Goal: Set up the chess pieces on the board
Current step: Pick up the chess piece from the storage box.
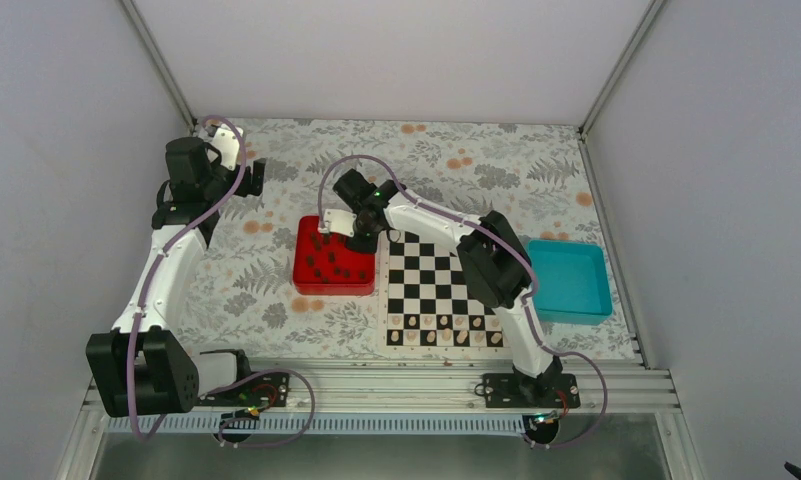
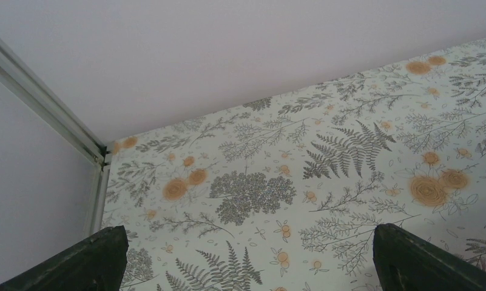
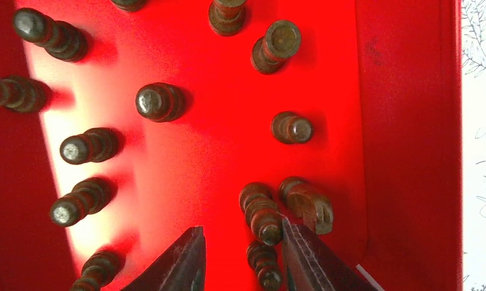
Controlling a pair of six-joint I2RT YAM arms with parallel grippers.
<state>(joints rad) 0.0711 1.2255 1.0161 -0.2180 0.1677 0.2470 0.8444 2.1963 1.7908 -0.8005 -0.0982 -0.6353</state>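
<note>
Nearest the arm bases, the flat square chessboard [image 1: 431, 285] of black and white squares with a pale border lay on the floral-patterned counter [image 1: 276, 300]. Small pale tan pieces [image 1: 446, 337] stood along its near rows. Just left of the chessboard, touching or almost touching its far half, sat the shallow red square plastic tray [image 1: 336, 289]. It held the tiny dark brown chess pieces [image 1: 328, 262], scattered over its floor. To the right of the chessboard, the rectangular teal tray [image 1: 568, 280] rested on the counter.

The right end effector [image 1: 363, 238] hung low over the far right corner of the red tray. In the right wrist view, the right end effector [image 3: 243, 257] had its jaws partly apart and gripped nothing. One dark brown piece [image 3: 261, 215] stood upright between the fingers, close against the right finger [image 3: 313, 254]. Bare red floor showed between it and the left finger [image 3: 179, 260]. Another piece [image 3: 307, 203] lay just outside the right finger. The rest of the dark brown chess pieces [image 3: 160, 102] lay spread across the tray [image 3: 404, 121].

Farthest away, the left end effector [image 1: 254, 175] was held above the counter near the far left corner, well apart from both trays. In the left wrist view, the left end effector [image 2: 250, 236] stood wide open, with only the patterned counter [image 2: 349, 151] between its fingers.
</note>
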